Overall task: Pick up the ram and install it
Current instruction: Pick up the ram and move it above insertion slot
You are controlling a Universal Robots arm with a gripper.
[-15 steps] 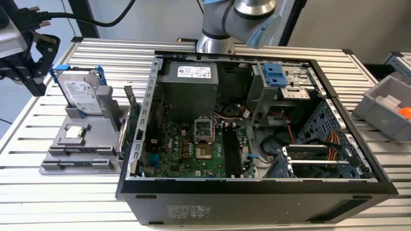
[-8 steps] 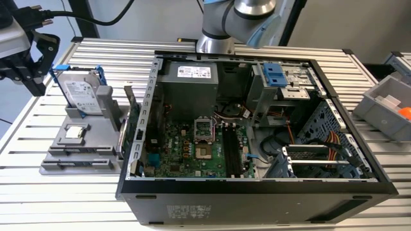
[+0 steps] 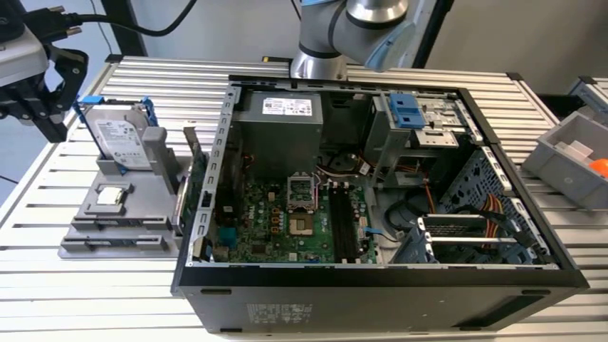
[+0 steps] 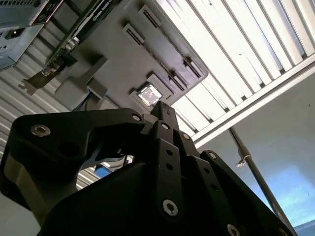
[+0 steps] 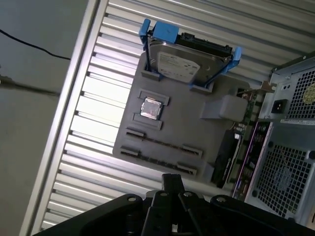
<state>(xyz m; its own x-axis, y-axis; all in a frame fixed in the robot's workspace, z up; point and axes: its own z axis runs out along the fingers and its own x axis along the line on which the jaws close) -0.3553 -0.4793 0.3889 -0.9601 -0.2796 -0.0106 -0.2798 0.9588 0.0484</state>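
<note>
Dark thin ram (image 5: 162, 143), edge-on, gry holder (image 5: 189, 123)

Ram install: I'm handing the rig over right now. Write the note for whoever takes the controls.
Gripper: jaws shut on nothing; it hovers clear of the gray holder tray, at the exterior view's left.
Ram: seems to be the thin strip standing on edge between the tray's clips, beside the processor chip. Untouched.
Computer case: open, motherboard exposed.
Done: nothing that shows.
Left: the pickup and the install.
</note>
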